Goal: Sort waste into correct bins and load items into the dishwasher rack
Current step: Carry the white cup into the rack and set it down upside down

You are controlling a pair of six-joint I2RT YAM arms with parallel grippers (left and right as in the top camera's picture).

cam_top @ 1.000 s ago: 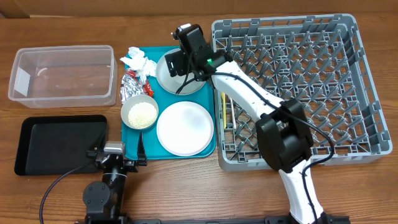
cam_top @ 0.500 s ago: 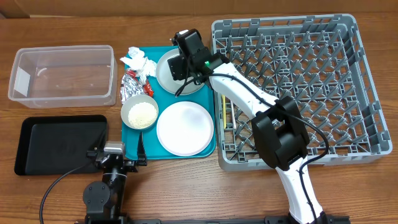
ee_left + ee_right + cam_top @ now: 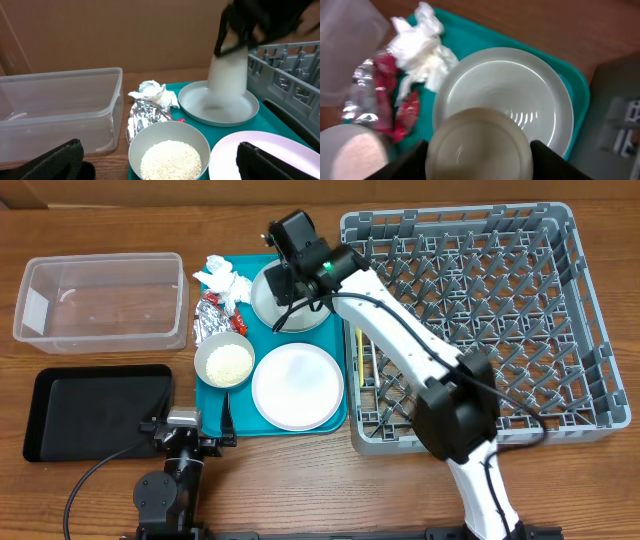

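Observation:
My right gripper (image 3: pixel 285 280) is shut on the small white cup (image 3: pixel 477 145) and holds it just above the pale grey-green plate (image 3: pixel 312 315) on the teal tray (image 3: pixel 213 398). The cup also shows in the left wrist view (image 3: pixel 227 70). The white plate (image 3: pixel 297 385), the bowl of rice (image 3: pixel 224 363), the white tissue (image 3: pixel 222 277) and the silver foil wrapper with red bits (image 3: pixel 213 320) lie on the same tray. A yellow utensil (image 3: pixel 360 355) lies in the grey rack (image 3: pixel 480 320). My left gripper (image 3: pixel 188 436) is open and empty by the front edge.
The clear plastic tub (image 3: pixel 100 300) stands at the far left, empty. The black tray (image 3: pixel 95 410) lies in front of it, next to my left gripper. The rack's left wall is right beside the teal tray.
My right gripper, with the cup in it, has risen a little over the grey-green plate. The left arm has not moved.

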